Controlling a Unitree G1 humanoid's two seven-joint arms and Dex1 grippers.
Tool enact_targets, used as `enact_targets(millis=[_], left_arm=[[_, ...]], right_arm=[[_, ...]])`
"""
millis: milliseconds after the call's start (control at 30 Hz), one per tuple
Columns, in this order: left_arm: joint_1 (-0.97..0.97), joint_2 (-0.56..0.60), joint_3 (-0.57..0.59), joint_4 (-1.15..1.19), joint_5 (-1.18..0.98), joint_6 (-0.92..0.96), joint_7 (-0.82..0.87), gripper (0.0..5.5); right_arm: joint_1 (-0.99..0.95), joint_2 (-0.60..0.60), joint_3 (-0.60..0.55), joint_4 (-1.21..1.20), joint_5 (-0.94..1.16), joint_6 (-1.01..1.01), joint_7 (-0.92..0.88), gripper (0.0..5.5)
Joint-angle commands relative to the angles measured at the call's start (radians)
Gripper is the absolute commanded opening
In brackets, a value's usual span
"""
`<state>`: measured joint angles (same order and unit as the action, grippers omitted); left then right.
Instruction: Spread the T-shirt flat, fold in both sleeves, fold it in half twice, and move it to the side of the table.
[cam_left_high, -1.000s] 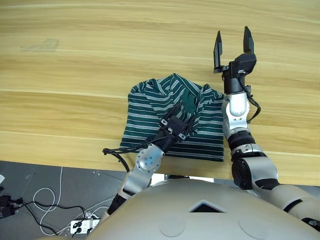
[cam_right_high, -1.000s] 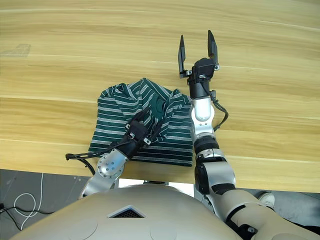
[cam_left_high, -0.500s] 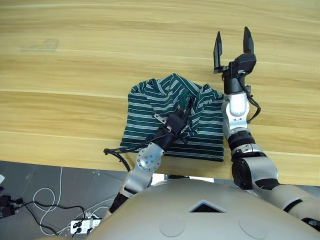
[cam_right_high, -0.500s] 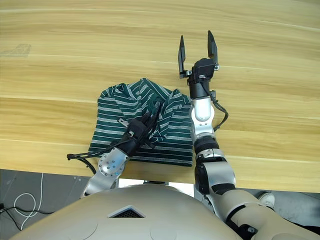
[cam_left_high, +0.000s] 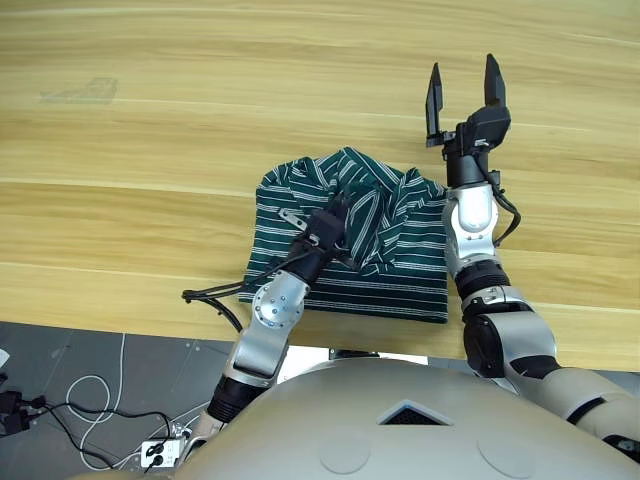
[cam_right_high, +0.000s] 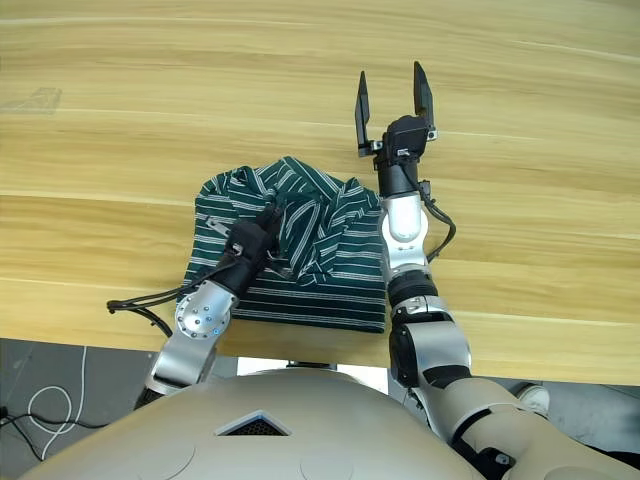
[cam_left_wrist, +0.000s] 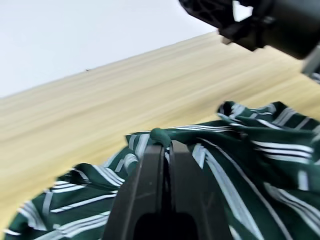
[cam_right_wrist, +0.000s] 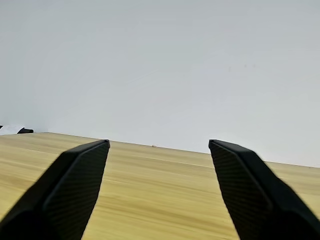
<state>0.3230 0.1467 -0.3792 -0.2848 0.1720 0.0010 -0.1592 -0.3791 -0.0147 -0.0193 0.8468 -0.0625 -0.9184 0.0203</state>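
Note:
A dark green T-shirt (cam_left_high: 400, 275) with white stripes lies bunched and partly folded near the table's front edge, its collar area rumpled in the middle. My left gripper (cam_left_high: 338, 205) is over the shirt's upper middle, shut on a pinch of green fabric (cam_left_wrist: 161, 136), which it holds up between its black fingers (cam_left_wrist: 150, 170). My right gripper (cam_left_high: 462, 88) hovers beyond the shirt's far right corner, pointing away from me, open with nothing between its fingertips (cam_right_wrist: 80, 175).
The light wooden table (cam_left_high: 200, 100) stretches wide to the left, right and far side of the shirt. Its front edge (cam_left_high: 120, 320) runs just below the shirt, with grey floor and loose cables (cam_left_high: 70, 400) beyond.
My left gripper has moved left and farther from me across the shirt, dragging a fold of fabric with it. The right arm has stayed where it was.

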Motion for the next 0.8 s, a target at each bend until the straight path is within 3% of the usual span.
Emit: enact_targets(millis=[33, 300, 467, 800], left_arm=[[-0.031, 0.017, 0.01, -0.016, 0.01, -0.001, -0.017, 0.02], [-0.041, 0.037, 0.046, -0.049, 0.017, -0.025, -0.014, 0.02], [-0.078, 0.099, 0.175, -0.133, 0.004, -0.022, -0.035, 0.02], [-0.101, 0.132, 0.213, -0.16, 0.016, -0.02, -0.076, 0.02]], right_arm=[[0.022, -0.007, 0.003, -0.043, 0.014, 0.007, 0.019, 3.69], [0.236, -0.06, 0.109, -0.424, 0.109, 0.205, 0.238, 3.69], [0.411, -0.126, 0.194, -0.706, 0.199, 0.38, 0.384, 3.69], [0.571, -0.179, 0.306, -0.931, 0.204, 0.555, 0.48, 3.69]])
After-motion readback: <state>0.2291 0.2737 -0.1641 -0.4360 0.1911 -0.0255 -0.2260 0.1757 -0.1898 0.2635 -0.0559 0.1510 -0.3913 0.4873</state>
